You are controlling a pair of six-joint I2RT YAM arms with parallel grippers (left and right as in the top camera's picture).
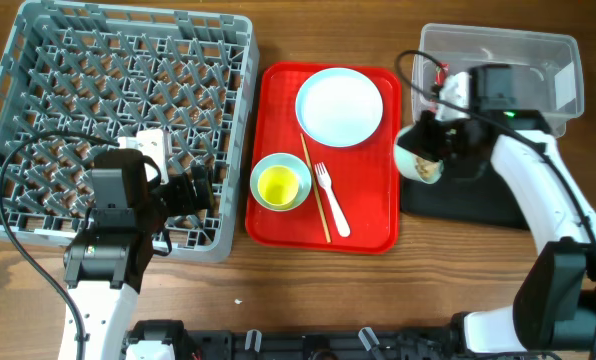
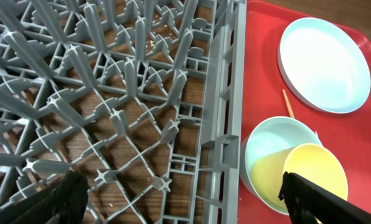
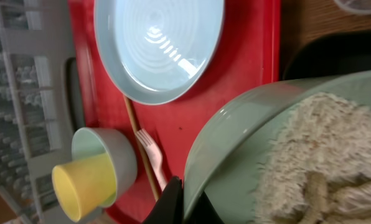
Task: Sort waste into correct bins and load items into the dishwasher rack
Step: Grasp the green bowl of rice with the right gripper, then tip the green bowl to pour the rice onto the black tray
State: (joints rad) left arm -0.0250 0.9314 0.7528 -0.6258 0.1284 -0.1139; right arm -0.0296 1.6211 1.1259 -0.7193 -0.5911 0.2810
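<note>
My right gripper (image 3: 188, 202) is shut on the rim of a pale mint bowl (image 3: 235, 155) that holds beige food crumbs (image 3: 322, 155). It holds the bowl (image 1: 418, 158) tilted over the black tray (image 1: 458, 200). My left gripper (image 2: 182, 196) is open and empty over the near right corner of the grey dishwasher rack (image 1: 38, 100). On the red tray (image 1: 378, 235) lie a round white plate (image 1: 339, 106), a second mint bowl (image 1: 278, 183) with the yellow cup (image 1: 278, 184) in it, a white fork (image 1: 331, 198) and wooden chopsticks (image 1: 314, 190).
The clear plastic tub (image 1: 548, 60) stands at the back right, behind the black tray. The rack (image 2: 129, 93) fills the left side. The red wrapper and the white scrap are in the tub. A small white speck (image 1: 238, 299) lies on the table in front.
</note>
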